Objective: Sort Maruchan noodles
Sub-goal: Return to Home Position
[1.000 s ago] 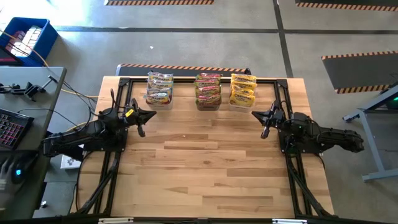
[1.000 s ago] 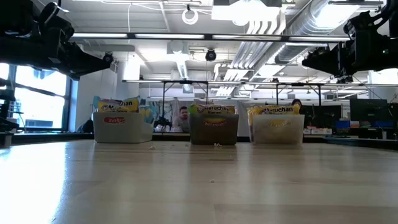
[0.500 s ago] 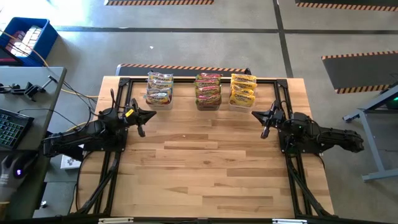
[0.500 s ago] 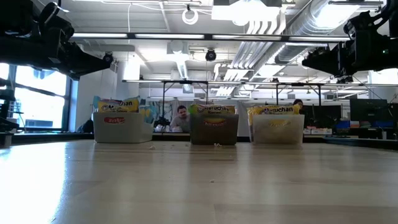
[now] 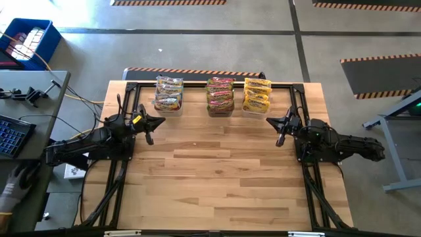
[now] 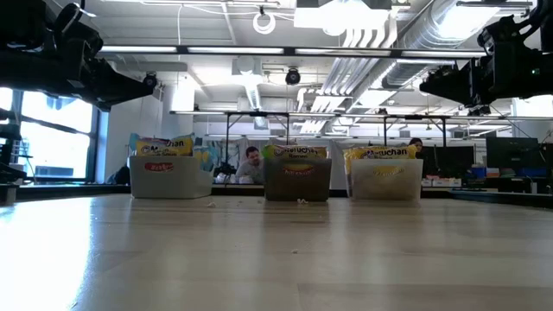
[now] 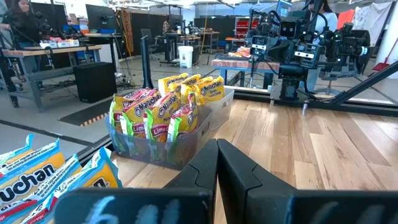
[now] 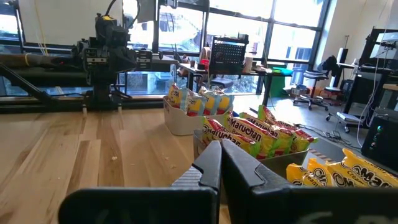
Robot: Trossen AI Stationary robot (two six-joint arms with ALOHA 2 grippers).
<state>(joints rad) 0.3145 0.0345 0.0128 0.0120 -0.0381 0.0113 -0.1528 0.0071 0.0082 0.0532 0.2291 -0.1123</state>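
The Maruchan noodles fill three tubs in a row along the table's far edge: the left tub, the dark middle tub and the right tub. In each, the packets stand on edge. The low view shows the same tubs. My left gripper hangs shut above the table, near and left of the left tub. My right gripper hangs shut near and right of the right tub. Both wrist views show the shut fingers and the packets.
Bare wood stretches from the tubs to the near edge. Black frame rails run along the table's far, left and right sides. A desk with a keyboard and a person's gloved hand sit beyond the left edge.
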